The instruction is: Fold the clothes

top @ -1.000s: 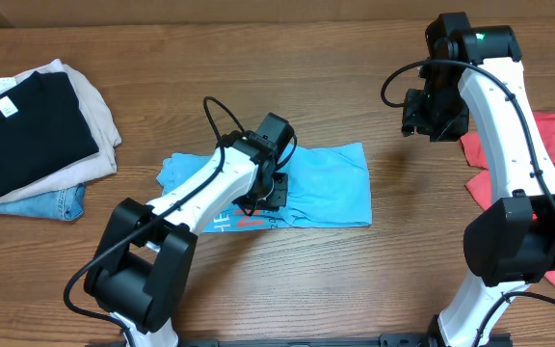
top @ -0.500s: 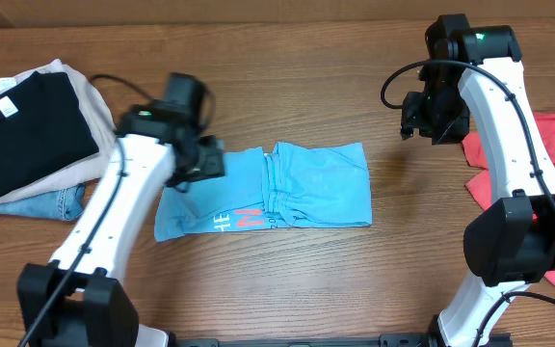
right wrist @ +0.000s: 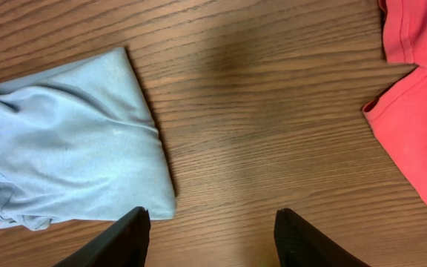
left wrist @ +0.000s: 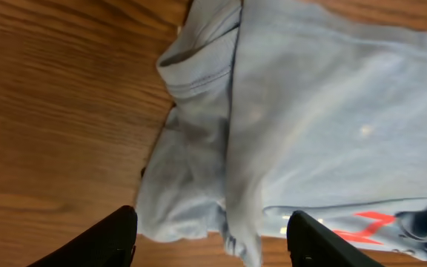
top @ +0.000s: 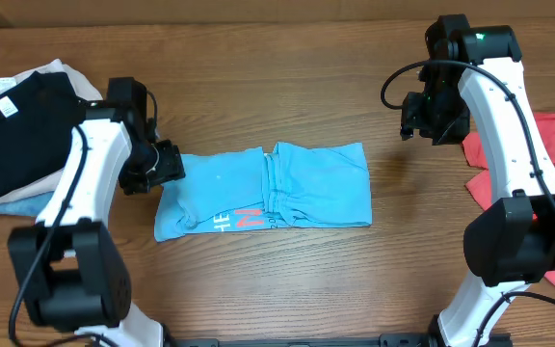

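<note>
1. The left gripper (left wrist: 212, 233) has its fingers apart and holds nothing. It hangs just over the rumpled left edge of the blue shirt (left wrist: 325, 111).
2. That edge is bunched, with hem and sleeve lying in layers. A pinch there could catch too few or too many layers and pull the fold open.
3. The blue shirt lies mid-table as a rough rectangle with a creased ridge down its middle. A sideways tug would likely slide the whole bundle across the table (top: 306, 77) rather than fold it.
4. The right gripper (right wrist: 210, 230) also has its fingers apart and is empty. It sits above bare wood between the blue shirt's right edge and the red shirt (right wrist: 421, 111).
5. The red shirt lies crumpled at the far right, partly under the right arm, so a swing of that arm could snag and drag it.
6. A stack (top: 22, 125) sits at the far left, close to the left arm, and the elbow could knock it.
7. Count: two grippers, one blue shirt, one red shirt, and one stack showing black, pale and denim layers.
</note>
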Motion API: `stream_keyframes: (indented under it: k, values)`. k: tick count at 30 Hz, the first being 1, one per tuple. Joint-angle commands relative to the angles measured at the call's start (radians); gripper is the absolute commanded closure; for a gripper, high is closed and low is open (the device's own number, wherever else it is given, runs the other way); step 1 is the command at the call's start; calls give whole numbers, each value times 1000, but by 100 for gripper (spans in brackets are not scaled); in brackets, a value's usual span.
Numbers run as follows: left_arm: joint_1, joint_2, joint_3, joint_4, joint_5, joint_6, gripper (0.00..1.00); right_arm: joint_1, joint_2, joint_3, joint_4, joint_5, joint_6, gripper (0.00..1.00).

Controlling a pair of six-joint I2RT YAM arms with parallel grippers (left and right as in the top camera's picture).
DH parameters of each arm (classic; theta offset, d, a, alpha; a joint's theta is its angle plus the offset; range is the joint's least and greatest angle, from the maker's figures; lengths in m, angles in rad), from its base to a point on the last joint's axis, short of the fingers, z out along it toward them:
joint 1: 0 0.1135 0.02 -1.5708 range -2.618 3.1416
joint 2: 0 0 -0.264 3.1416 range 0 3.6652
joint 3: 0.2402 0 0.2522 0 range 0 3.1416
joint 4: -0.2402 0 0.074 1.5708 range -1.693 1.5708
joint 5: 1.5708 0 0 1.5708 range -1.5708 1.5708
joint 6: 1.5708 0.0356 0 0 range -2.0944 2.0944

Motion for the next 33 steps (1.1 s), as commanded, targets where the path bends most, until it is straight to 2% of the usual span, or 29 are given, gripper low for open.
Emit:
stream_keyframes:
  k: [1, 14, 24, 26, 29, 33]
  values:
    - [3, 72, -8, 9, 49, 84, 32, -3, -6, 13, 4, -2, -4, 42]
    - [3, 297, -8, 32, -12, 85, 31, -3, -6, 13, 3, -2, -8, 42]
    - [1, 341, -8, 77, -11, 93, 32, -3, -6, 13, -1, -2, -8, 42]
    - [2, 341, -8, 83, -11, 93, 35, -3, -6, 13, -5, -2, -8, 42]
    - [2, 341, -8, 93, -12, 93, 48, -3, -6, 13, -8, -2, -7, 42]
    - [2, 341, -8, 109, -13, 93, 50, -3, -6, 13, -9, -2, -6, 42]
